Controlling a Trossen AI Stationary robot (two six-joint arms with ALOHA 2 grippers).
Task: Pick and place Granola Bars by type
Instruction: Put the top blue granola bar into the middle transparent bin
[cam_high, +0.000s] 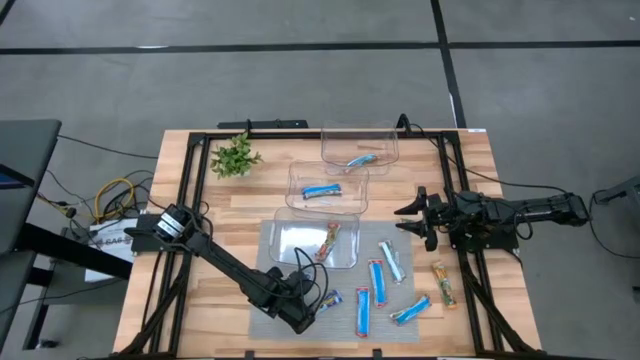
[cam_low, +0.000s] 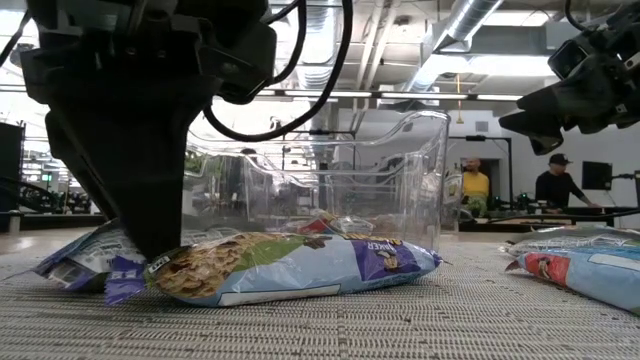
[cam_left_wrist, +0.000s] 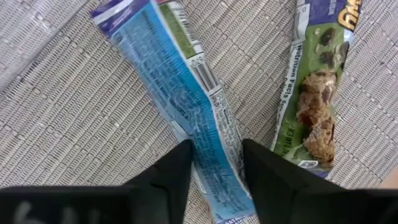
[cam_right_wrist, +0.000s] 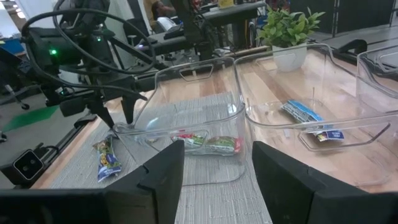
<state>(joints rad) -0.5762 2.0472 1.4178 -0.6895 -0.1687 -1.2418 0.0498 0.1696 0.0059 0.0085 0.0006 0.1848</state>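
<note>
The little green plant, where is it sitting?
In the high view the green plant stands at the table's far left corner, left of the three clear bins and well away from both arms.

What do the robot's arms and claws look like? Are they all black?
Mostly, yes. Both arms are dark, jointed tubes with black cables looping along them. The left gripper and the right gripper each end in two flat, black, wedge-shaped fingers. From the right wrist view, a small green light glows on the left arm.
</note>
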